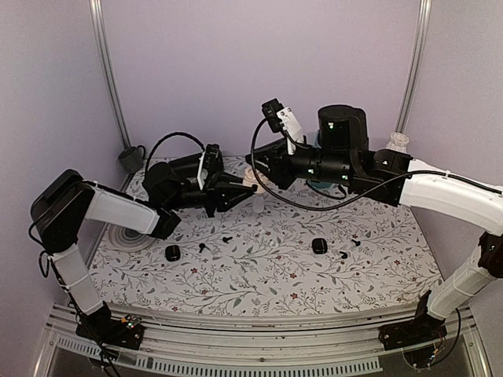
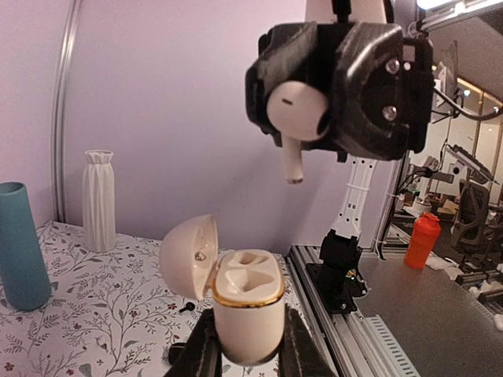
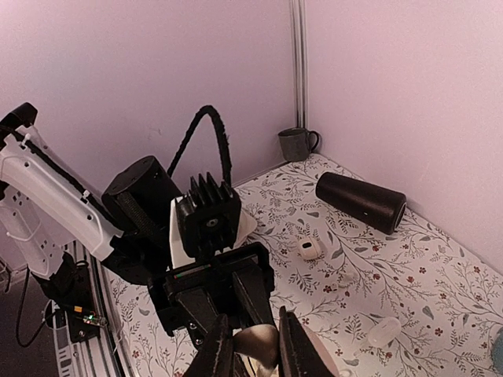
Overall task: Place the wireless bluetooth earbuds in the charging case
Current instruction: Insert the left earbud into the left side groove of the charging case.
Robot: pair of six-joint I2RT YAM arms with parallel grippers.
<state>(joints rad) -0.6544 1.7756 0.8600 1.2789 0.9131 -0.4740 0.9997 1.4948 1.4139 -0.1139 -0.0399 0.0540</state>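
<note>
My left gripper (image 2: 250, 352) is shut on the cream charging case (image 2: 247, 302), holding it upright off the table. The case's lid (image 2: 187, 255) hangs open to the left and both sockets are empty. My right gripper (image 3: 258, 347) is shut on a white earbud (image 2: 299, 110). It holds the earbud above the case and slightly to its right, stem (image 2: 292, 165) pointing down, with a clear gap between them. In the top view the two grippers (image 1: 245, 188) (image 1: 256, 168) meet at the back middle of the table. Black earbuds (image 1: 203, 247) (image 1: 343, 254) lie on the cloth.
Two black cases (image 1: 172, 252) (image 1: 319, 245) lie on the floral cloth near the front. In the right wrist view a small white case (image 3: 310, 250), a black cylinder (image 3: 361, 200) and a grey mug (image 3: 297, 144) show. A white vase (image 2: 100, 200) and a teal cup (image 2: 17, 243) stand at the back.
</note>
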